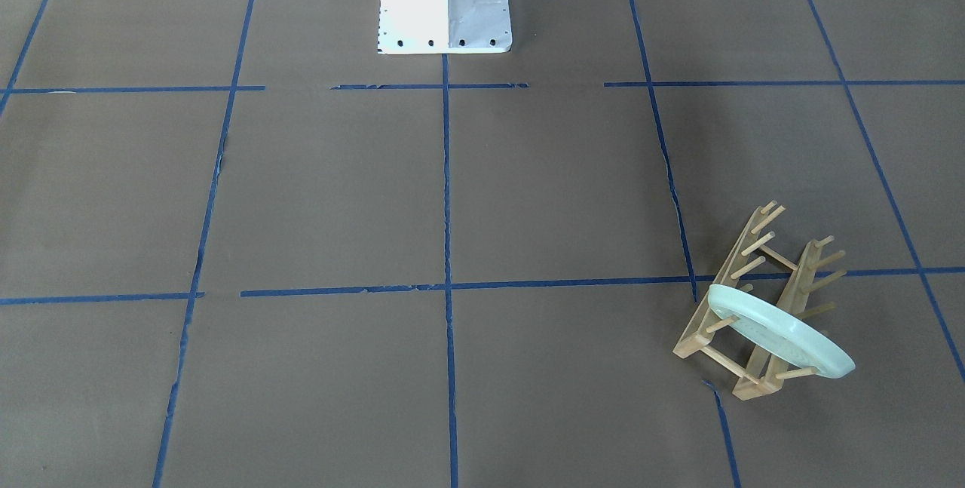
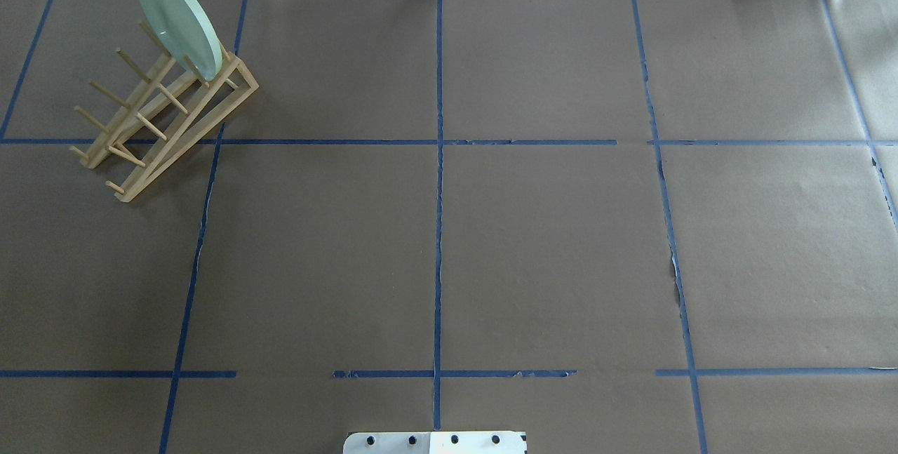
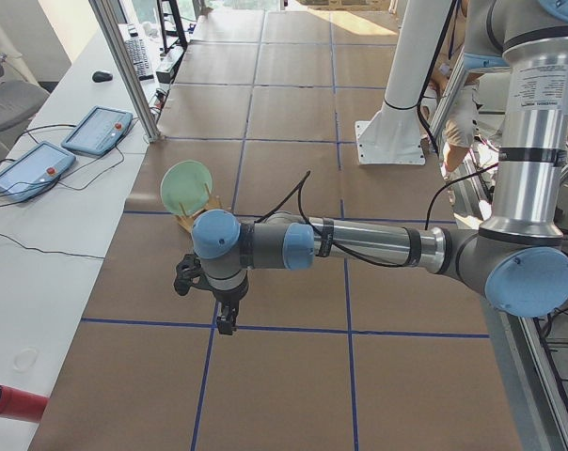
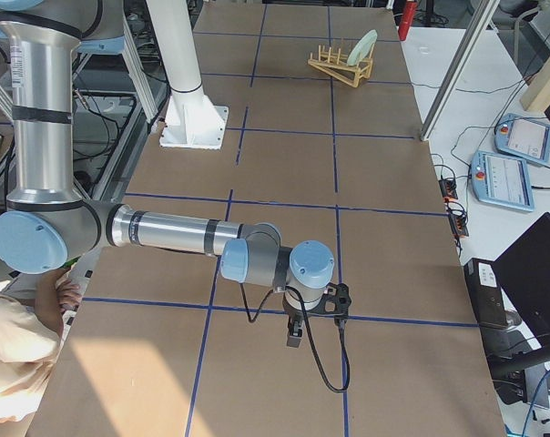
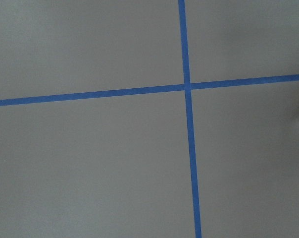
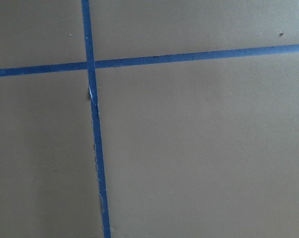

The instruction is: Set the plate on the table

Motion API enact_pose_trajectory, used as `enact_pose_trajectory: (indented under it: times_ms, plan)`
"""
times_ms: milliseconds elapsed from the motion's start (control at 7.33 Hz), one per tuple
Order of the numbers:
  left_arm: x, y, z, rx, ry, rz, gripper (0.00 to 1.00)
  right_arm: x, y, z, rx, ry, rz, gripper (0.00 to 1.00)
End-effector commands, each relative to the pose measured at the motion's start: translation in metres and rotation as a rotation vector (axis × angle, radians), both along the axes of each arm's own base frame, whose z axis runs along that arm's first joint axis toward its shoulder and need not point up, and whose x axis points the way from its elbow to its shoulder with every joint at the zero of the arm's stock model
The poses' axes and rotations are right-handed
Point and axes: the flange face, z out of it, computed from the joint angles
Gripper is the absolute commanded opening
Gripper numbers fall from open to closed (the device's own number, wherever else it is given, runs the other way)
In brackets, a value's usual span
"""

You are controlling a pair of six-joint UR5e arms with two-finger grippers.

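Observation:
The pale mint-green plate [image 1: 784, 333] stands on edge in the light wooden peg rack [image 1: 724, 277], tilted, at the table's far left corner in the overhead view, plate [image 2: 179, 22] and rack [image 2: 245, 82]. The table [image 2: 547, 243] is brown paper with blue tape lines. My left gripper [image 3: 226, 324] shows only in the exterior left view, pointing down over the table, short of the plate [image 3: 186, 186]. My right gripper [image 4: 294, 337] shows only in the exterior right view, far from the plate [image 4: 363, 45]. I cannot tell whether either is open or shut. Both wrist views show paper and tape, the left one also a bit of the rack at its right edge.
The white robot base [image 1: 445, 5] stands at the middle of the table's robot side. A white bench with two teach pendants [image 3: 96, 130] and an aluminium post [image 3: 124, 66] runs along the far edge. A person [image 4: 20, 355] crouches beside the right arm's base.

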Motion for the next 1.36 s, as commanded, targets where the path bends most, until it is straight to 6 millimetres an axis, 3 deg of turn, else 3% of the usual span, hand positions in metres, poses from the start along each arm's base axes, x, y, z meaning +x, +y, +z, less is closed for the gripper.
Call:
enact_pose_trajectory:
  times_ms: [0,273,545,682,818,1091,1227]
  plan:
    - [0.000,-0.003,-0.014,0.031,-0.001,0.001,1.00,0.000,0.000,0.000,0.000,0.000,0.000,1.00]
    - [0.000,-0.010,-0.027,0.056,-0.011,-0.002,1.00,0.000,0.000,0.000,0.000,0.000,0.000,1.00]
    - [0.002,-0.055,-0.075,0.219,-0.013,0.000,1.00,0.000,0.000,0.000,0.000,0.000,0.000,1.00]
    - [0.003,-0.087,-0.076,0.325,-0.009,-0.011,1.00,0.000,0.000,0.000,0.000,0.000,0.000,1.00]
    - [0.007,-0.099,-0.067,0.288,0.042,-0.081,1.00,0.000,0.000,0.000,0.000,0.000,0.000,1.00]
    - [0.027,-0.098,-0.095,0.094,0.339,-0.301,1.00,0.000,0.000,0.000,0.000,0.000,0.000,1.00]
    - [0.035,-0.099,-0.115,0.046,0.401,-0.385,1.00,0.000,0.000,0.000,0.000,0.000,0.000,1.00]
